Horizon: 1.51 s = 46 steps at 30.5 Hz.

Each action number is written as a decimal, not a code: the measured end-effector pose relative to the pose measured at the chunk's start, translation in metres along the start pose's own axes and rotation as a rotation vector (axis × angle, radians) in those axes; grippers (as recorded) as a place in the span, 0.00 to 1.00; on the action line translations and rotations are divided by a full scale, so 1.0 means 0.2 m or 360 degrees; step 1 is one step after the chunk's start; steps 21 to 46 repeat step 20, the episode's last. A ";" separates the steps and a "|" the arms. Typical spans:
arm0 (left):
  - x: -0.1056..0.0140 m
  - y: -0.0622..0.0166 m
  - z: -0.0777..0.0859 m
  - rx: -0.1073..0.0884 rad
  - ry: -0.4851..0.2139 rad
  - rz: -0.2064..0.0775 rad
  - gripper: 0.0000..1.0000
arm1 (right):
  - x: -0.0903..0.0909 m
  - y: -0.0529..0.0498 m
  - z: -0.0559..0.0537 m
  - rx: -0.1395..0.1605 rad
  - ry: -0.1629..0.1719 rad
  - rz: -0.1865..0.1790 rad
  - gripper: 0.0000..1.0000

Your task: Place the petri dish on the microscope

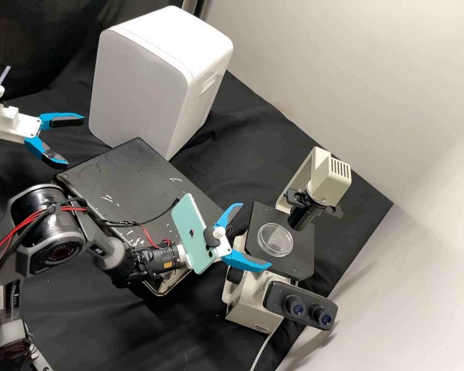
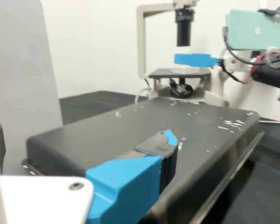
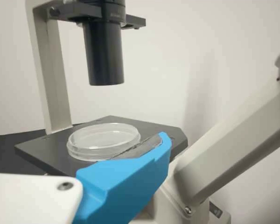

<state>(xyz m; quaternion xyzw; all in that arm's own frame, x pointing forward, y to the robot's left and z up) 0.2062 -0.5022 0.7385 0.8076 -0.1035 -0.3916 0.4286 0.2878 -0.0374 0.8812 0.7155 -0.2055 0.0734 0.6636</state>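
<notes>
jaws of the right gripper (image 1: 255,236) stand wide apart and hold nothing. the petri dish (image 1: 276,239) lies flat on the stage (image 1: 305,252) of the microscope (image 1: 247,304), just ahead of the fingertips and under the dark condenser (image 1: 300,216). it looks placed, so the step in hand is likely a clean retreat: pull straight back along the jaws' own line with the fingers spread, so the finger nearest the dish rim cannot drag it. the left gripper (image 1: 73,140) hangs open and empty, well behind.

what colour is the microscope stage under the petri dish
The stage is black, clearest in the high view.
</notes>
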 end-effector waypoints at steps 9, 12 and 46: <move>-0.04 0.044 0.00 0.0066 0.0116 0.0101 1.00 | -0.05 0.04 -0.02 0.0001 0.0028 0.0034 1.00; -0.04 0.045 0.00 0.0069 0.0126 0.0106 1.00 | -0.05 0.04 -0.03 0.0001 0.0030 0.0037 1.00; -0.04 0.049 -0.01 0.0043 0.0201 0.0144 1.00 | -0.05 0.04 -0.03 0.0001 0.0030 0.0037 1.00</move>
